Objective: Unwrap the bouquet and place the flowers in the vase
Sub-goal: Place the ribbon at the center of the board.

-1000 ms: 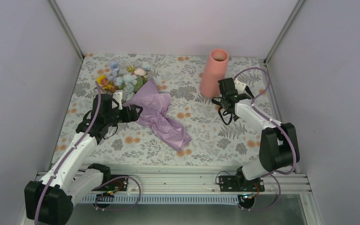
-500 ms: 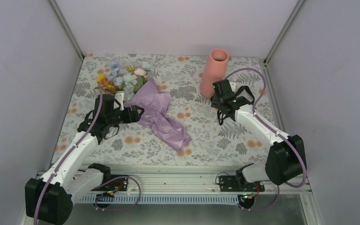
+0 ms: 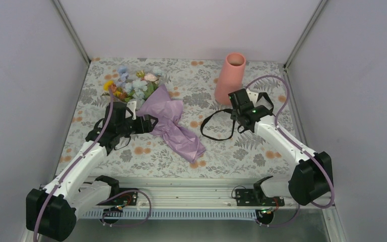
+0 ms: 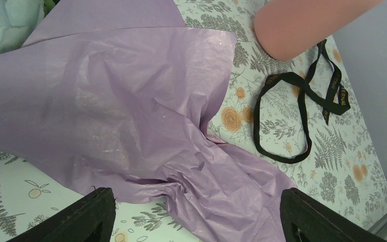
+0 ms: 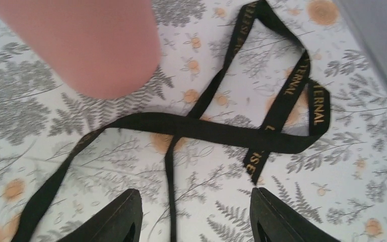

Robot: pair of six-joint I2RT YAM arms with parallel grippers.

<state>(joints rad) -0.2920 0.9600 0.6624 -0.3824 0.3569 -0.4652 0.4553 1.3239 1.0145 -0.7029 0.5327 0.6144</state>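
Left tool: fingers spread wide, nothing pinched. Bouquet seen lying on desk at tool's 3 o'clock, lilac wrap just beside fingertips; flowers at 12 o'clock. Right tool: fingers spread, nothing gripped. Black ribbon laid loose at 9 o'clock. Vase upright, near, 11 o'clock.

The place was a robotics lab test cell, not a lived-in room. Plain pale walls with metal corner strips closed in on three sides of a small bench, which was covered by a printed floral tablecloth. Two white-and-black robot arms, the left arm and the right arm, were bolted to an aluminium rail at the near edge, with purple cables looping along them.
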